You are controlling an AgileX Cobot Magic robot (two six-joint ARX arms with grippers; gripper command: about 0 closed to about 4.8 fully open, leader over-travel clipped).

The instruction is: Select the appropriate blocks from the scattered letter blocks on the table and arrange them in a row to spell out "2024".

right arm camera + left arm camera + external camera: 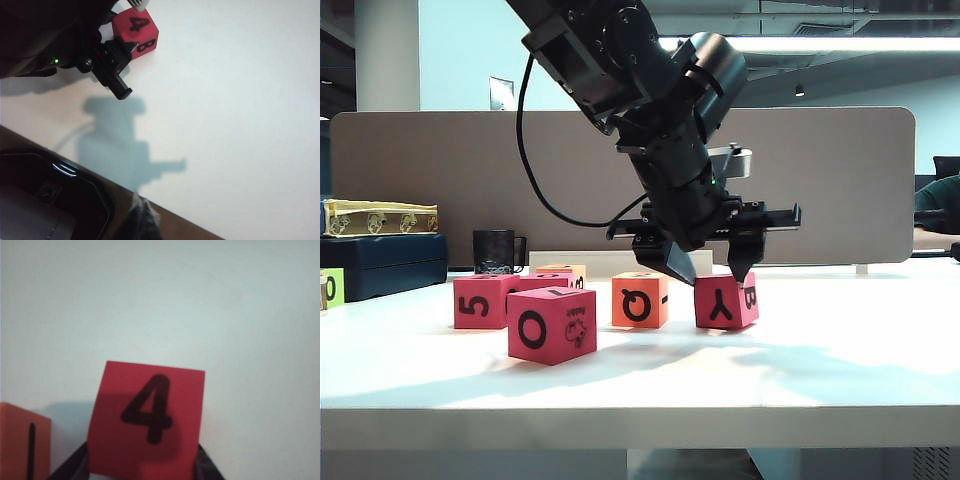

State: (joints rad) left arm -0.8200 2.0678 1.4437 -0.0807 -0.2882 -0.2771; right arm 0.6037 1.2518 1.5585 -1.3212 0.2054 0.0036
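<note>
A white tabletop point(840, 350) fills the lower half of the exterior view, backed by a grey-brown partition panel point(420, 180) across the middle. Just right of centre, the left hand point(712, 272) reaches down with its two fingers straddling the pink-red block with the 4 on top point(147, 420), which rests on the tabletop showing Y and B on its sides; to its left stand the orange Q block point(640, 299), the pink O block point(552, 324) and the 5 block point(480, 301). The right hand is not in the exterior view; it is closed and empty, but I cannot tell how high it is
</note>
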